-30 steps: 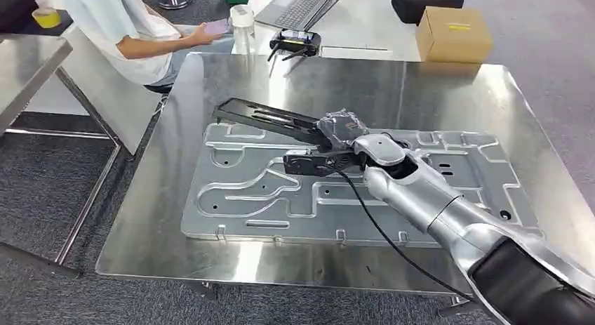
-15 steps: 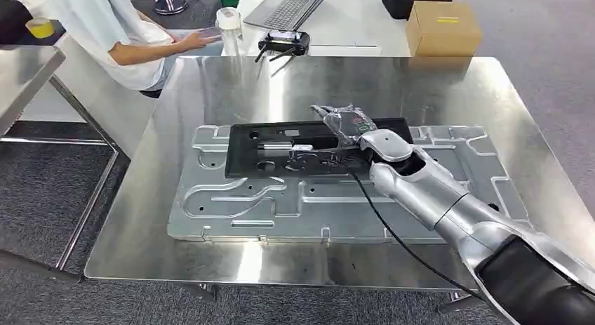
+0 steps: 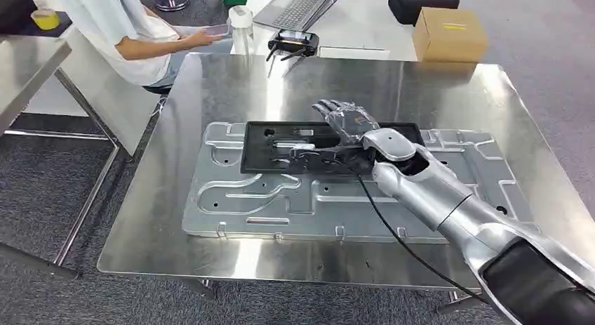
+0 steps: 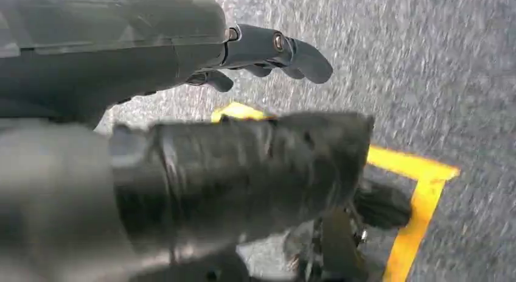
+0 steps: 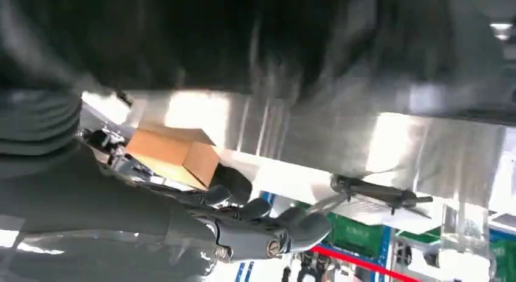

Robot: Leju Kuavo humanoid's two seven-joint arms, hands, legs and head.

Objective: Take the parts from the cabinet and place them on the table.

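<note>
A flat black part (image 3: 281, 151) lies on a large stamped silver panel (image 3: 245, 199) in the middle of the steel table (image 3: 295, 86). My right hand (image 3: 347, 120) hovers over the part's far right edge with its fingers spread, holding nothing. In the right wrist view the same hand (image 5: 255, 233) has its fingers stretched out and bare, and the black part (image 5: 243, 38) is a dark blur close by. My left hand (image 4: 274, 47) hangs over the grey carpet with loose fingers and nothing in it.
A cardboard box (image 3: 449, 34), a black controller (image 3: 293, 41), a laptop (image 3: 295, 8) and a clear bottle (image 3: 242, 27) sit beyond the table's far edge. A person (image 3: 119, 30) sits at the far left, next to another steel table (image 3: 28, 65). Yellow floor tape (image 4: 420, 190) runs beneath my left hand.
One second ago my right hand held the black part tilted above the panel. It laid the part flat, then the fingers spread and came off it. The camera shifted a little.
</note>
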